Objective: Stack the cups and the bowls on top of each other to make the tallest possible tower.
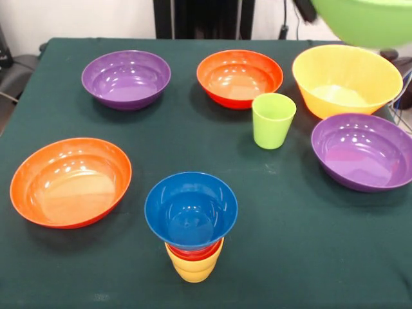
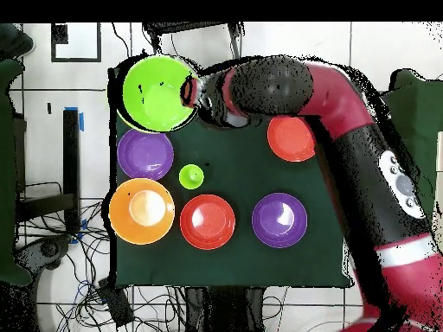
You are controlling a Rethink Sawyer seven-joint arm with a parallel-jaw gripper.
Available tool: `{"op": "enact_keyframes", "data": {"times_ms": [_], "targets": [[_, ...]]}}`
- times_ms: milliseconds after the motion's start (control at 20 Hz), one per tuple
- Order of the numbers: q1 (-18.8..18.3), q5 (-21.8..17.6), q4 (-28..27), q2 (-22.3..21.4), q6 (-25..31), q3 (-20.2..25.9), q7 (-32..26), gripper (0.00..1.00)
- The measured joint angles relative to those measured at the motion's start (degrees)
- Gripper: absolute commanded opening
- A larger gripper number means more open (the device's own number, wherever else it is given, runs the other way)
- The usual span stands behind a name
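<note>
Tower: a yellow cup at the bottom, a red cup nested in it, a blue bowl on top, set at the near edge of the green-clothed table. Green bowl: carried aloft by the gripper at its rim, over a table corner; the jaws are clamped. Laid out singly on the cloth: two purple bowls, two red-orange bowls, one large yellow-orange bowl, one light green cup standing upright among them.
</note>
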Motion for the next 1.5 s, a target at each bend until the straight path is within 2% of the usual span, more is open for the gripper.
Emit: {"op": "enact_keyframes", "data": {"times_ms": [250,300,500,650,700,850,900,1050,1500], "targets": [[4.0,-1.9,-9.0,4.8,1.8,-0.2,0.0,0.0],[5.6,-2.8,-13.6,7.1,3.6,-0.3,0.0,0.0],[7.8,-4.5,-20.6,10.3,7.2,-0.3,-0.4,0.0],[9.7,-6.6,-28.0,13.4,12.0,-0.3,-1.4,0.0],[10.6,-8.1,-32.3,15.1,15.1,-0.2,-2.3,0.0],[11.4,-10.0,-36.8,16.9,18.5,0.0,-3.6,0.0],[11.9,-11.6,-40.5,18.4,21.3,0.5,-5.0,0.0],[12.1,-14.6,-46.0,20.5,25.6,1.7,-8.0,0.0],[12.1,-20.0,-54.6,22.8,31.0,4.1,-12.9,0.0]]}}
